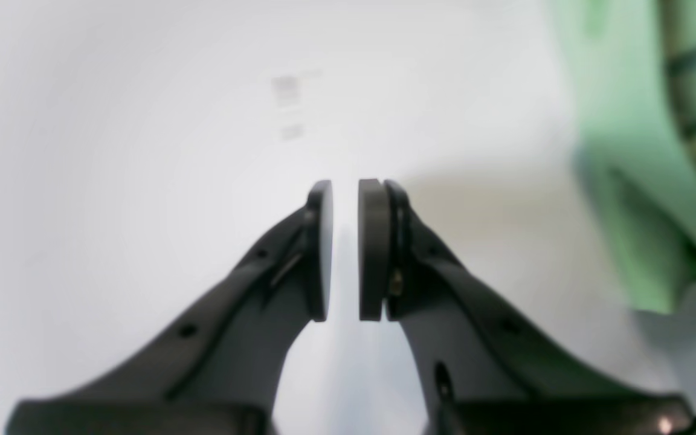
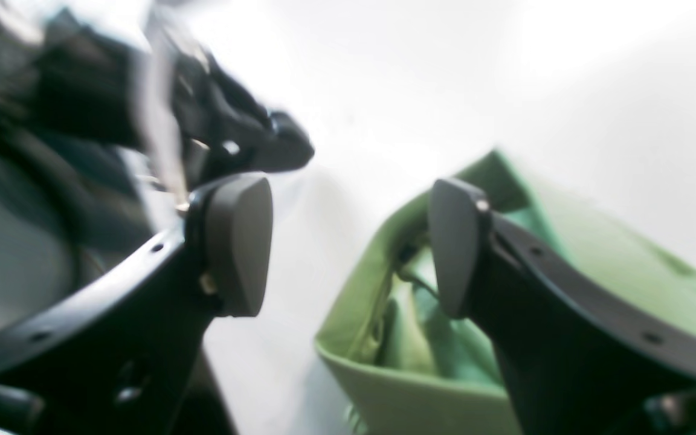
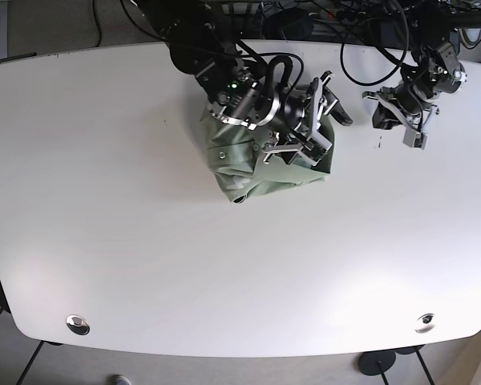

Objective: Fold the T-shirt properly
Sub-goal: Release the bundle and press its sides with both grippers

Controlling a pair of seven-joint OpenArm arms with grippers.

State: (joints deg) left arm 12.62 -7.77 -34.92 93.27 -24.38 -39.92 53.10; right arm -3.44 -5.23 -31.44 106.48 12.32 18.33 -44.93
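Note:
The green T-shirt lies bunched in a crumpled heap at the back middle of the white table. My right gripper hovers over the shirt's right edge. In the right wrist view it is wide open and empty, with the shirt under its right finger. My left gripper is over bare table to the right of the shirt. In the left wrist view its pads stand almost together with nothing between them, and the shirt shows at the right edge.
Black cables and arm bases crowd the table's back edge. Two round metal fittings sit near the front corners. A small dark mark lies on the table by the left gripper.

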